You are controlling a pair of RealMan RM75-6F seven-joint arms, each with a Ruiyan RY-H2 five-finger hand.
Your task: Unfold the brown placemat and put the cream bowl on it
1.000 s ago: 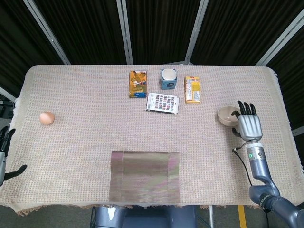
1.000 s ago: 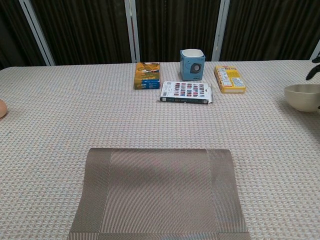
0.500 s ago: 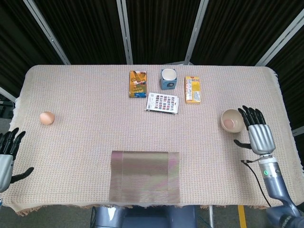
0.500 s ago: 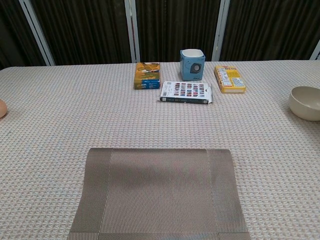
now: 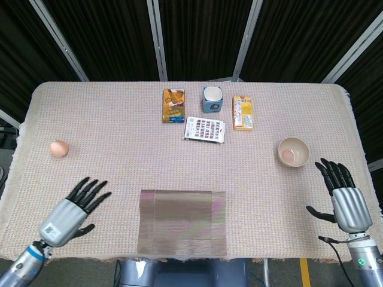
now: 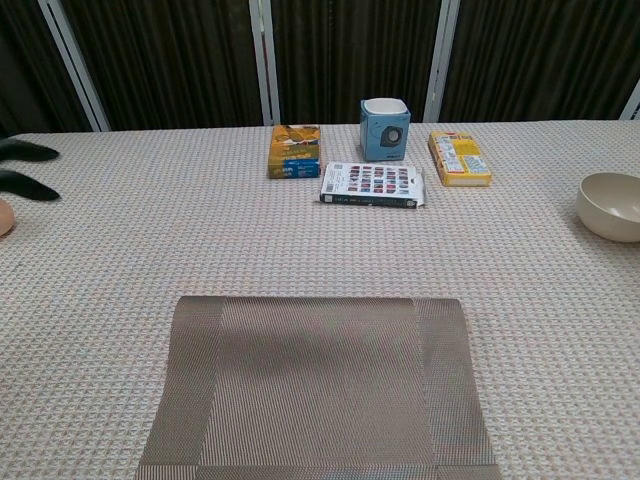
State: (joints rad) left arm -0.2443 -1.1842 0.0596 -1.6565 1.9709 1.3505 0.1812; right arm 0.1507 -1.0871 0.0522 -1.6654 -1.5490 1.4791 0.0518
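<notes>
Brown placemat (image 5: pixel 182 222) looks still folded at the tabletop's (image 5: pixel 119 155) near edge. Cream bowl (image 5: pixel 293 152) sits well to its right, not on it yet. Left robot hand (image 5: pixel 75 210) hovers just left of the mat, right robot hand (image 5: pixel 345 200) short of the bowl, both spread wide, empty.

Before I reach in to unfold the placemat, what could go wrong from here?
The brown placemat lies folded at the table's near edge, so a sideways pull might drag it off instead of opening it. The left hand is open beside it; the egg sits loose farther back on that side and could roll if the cloth is tugged. The cream bowl stands near the right edge, in front of the open right hand; a nudge could push it off.
</notes>
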